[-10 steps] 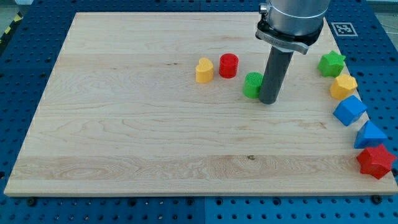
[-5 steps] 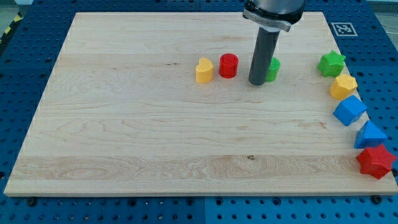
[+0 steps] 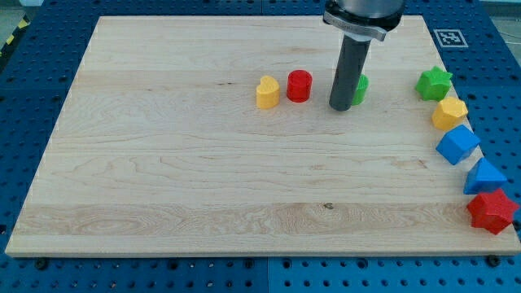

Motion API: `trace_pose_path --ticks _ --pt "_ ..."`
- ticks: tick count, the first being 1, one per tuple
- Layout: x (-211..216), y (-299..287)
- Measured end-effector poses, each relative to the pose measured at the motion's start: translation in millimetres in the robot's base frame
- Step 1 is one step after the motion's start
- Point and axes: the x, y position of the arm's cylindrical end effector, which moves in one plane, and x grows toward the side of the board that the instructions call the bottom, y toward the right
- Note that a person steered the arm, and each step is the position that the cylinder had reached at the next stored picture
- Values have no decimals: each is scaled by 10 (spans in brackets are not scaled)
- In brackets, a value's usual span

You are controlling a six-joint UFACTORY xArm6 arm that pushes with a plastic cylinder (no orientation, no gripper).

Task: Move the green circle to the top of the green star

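Tip (image 3: 340, 107) | touching green circle (image 3: 360, 88) | circle on view's right

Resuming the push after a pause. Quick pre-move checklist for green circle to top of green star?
1. My tip in view: ok.
2. Tip on the view's left of the green circle, close against it: ok; actual contact: cannot tell.
3. Green circle mostly hidden behind the rod: not ok.
4. Green star visible at the board's right edge: ok.
5. Circle above the star: not ok, it sits to the view's left.
6. Red cylinder behind the tip, out of the path: ok.
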Motion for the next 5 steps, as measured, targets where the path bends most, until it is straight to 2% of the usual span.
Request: trace_pose_path --ticks 5 --pt "-259 53"
